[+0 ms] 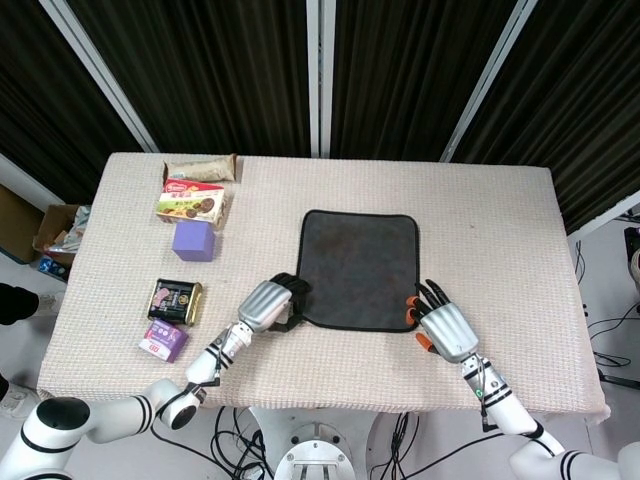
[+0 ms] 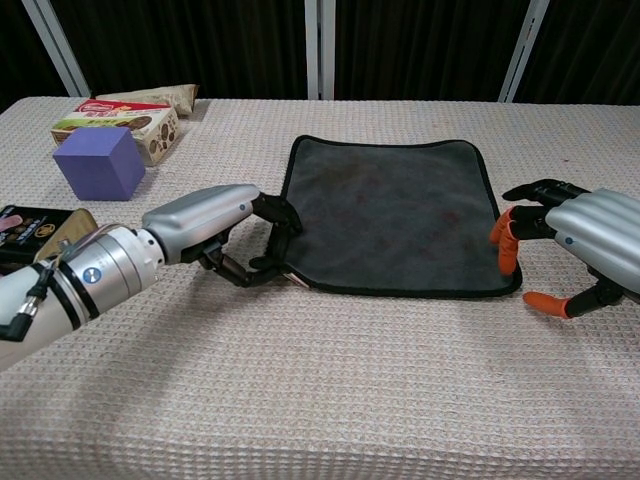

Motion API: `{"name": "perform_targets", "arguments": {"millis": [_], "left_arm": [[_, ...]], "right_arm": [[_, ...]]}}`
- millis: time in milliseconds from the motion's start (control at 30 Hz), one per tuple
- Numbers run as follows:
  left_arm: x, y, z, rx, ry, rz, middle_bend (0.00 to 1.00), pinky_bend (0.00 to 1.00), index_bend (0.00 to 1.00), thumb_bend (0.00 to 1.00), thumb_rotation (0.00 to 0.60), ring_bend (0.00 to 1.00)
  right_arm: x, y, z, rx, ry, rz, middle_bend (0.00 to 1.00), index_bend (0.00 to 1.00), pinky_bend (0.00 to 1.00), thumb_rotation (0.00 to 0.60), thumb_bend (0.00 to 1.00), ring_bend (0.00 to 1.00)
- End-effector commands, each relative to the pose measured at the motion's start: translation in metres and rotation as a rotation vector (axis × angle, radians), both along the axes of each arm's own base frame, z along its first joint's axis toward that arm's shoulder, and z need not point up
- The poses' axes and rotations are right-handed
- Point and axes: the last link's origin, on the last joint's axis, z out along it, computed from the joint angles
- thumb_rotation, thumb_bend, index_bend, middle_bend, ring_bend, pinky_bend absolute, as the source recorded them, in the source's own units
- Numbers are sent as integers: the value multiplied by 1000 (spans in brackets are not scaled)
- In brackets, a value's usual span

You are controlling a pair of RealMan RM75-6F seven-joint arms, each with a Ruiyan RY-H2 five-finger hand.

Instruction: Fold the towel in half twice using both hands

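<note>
Dark grey towel (image 1: 359, 270) with black piped edging and rounded corners, lying flat and unfolded at frame centre on a surface (image 1: 500, 210) covered in cream waffle-weave cloth. Left robot hand (image 1: 268, 303), silver shell with black fingers, pinching the towel's near left corner; right robot hand (image 1: 446, 328), orange-tipped fingers spread and holding nothing, just beside the near right corner. At upper left, a matte purple cube (image 1: 194, 240) and printed snack boxes (image 1: 190, 205), lettering too small to read.

Between the hands, the towel (image 1: 360, 270) is matt dark cloth with a stitched edge. Under them, the table cloth (image 1: 500, 210) is a rough waffle weave. Both hands (image 2: 215, 222) (image 2: 590, 240) have smooth, silvery shells.
</note>
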Motion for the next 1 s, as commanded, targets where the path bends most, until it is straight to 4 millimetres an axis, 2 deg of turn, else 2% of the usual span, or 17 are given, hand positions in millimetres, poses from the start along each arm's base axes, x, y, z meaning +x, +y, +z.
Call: {"name": "perform_targets", "arguments": {"millis": [33, 333, 567, 700, 1000], "left_arm": [[0, 0, -1, -2, 0, 2, 267, 177, 671, 458, 600, 196], [-2, 1, -2, -6, -13, 21, 267, 177, 671, 457, 600, 196], [-3, 1, -2, -17, -38, 43, 267, 177, 673, 459, 600, 195], [-5, 1, 4, -24, -71, 62, 267, 177, 680, 460, 600, 196], [-12, -13, 31, -13, -134, 58, 267, 177, 680, 457, 600, 195]], "right_arm": [[0, -3, -4, -4, 6, 14, 290, 494, 77, 600, 177, 75], [2, -14, -23, 4, 24, 42, 306, 545, 67, 600, 180, 75], [3, -19, -28, -6, 4, 66, 362, 702, 68, 600, 334, 87], [7, -17, -26, -7, -9, 102, 386, 765, 68, 600, 375, 97], [16, 2, -4, 20, -39, 142, 393, 786, 69, 600, 389, 97]]}}
